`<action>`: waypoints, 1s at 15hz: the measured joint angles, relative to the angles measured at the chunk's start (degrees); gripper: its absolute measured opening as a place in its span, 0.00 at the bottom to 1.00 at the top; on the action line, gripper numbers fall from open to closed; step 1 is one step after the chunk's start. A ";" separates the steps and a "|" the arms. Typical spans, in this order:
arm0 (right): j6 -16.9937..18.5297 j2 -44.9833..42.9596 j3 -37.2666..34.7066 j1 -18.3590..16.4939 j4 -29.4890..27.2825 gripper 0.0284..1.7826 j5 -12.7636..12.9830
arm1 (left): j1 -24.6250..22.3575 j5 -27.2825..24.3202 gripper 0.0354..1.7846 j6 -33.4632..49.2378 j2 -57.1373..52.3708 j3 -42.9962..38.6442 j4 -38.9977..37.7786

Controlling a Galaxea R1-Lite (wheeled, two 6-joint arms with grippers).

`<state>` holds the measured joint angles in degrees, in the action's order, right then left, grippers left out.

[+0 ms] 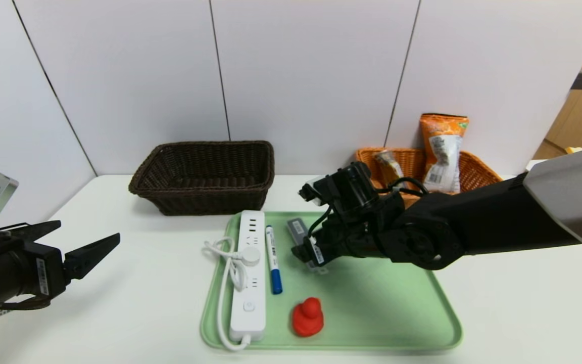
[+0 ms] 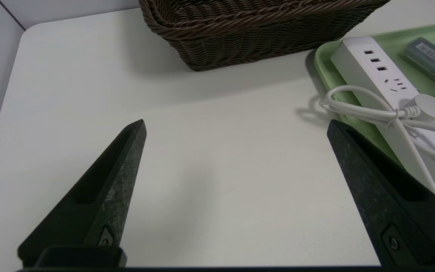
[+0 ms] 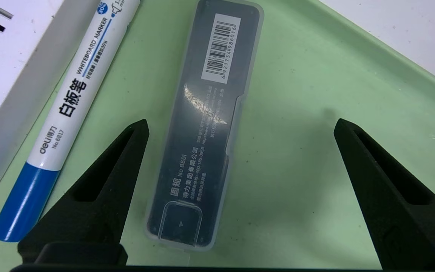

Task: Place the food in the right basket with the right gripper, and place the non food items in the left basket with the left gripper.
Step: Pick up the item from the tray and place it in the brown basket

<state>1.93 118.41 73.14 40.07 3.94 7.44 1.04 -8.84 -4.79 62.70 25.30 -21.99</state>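
Observation:
On the green tray (image 1: 397,313) lie a white power strip (image 1: 248,273) with its coiled cord, a blue-capped whiteboard marker (image 1: 273,259), a dark compass case (image 1: 297,230) and a red rubber duck (image 1: 307,317). My right gripper (image 1: 305,255) hangs open and empty low over the tray, with the case (image 3: 202,128) lying between its fingers (image 3: 104,196) and the marker (image 3: 66,113) beside them. The orange basket (image 1: 478,172) at the back right holds two snack packets (image 1: 442,151). The dark brown basket (image 1: 205,174) is empty. My left gripper (image 1: 86,242) is open over bare table at the left.
The white table (image 1: 119,313) runs to a wall of white panels right behind the baskets. In the left wrist view the brown basket (image 2: 255,30) and the power strip (image 2: 387,87) lie ahead of the open fingers (image 2: 104,196).

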 joint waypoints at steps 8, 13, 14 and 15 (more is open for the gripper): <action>0.00 2.35 -0.07 0.24 3.74 0.95 0.44 | 0.01 0.00 0.94 0.06 -0.43 -0.07 0.02; 0.07 2.32 -0.46 0.56 3.78 0.90 0.50 | 0.01 0.00 0.94 0.09 -0.44 -0.07 0.02; 0.02 2.32 -0.74 0.61 3.97 0.81 0.55 | 0.01 0.00 0.94 0.09 -0.44 -0.07 0.02; 0.07 2.27 -0.90 0.63 3.96 0.72 0.55 | 0.01 0.02 0.94 0.11 -0.49 -0.07 0.04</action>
<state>2.00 120.67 72.24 40.70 7.90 7.98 1.05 -8.81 -4.68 62.21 25.22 -21.96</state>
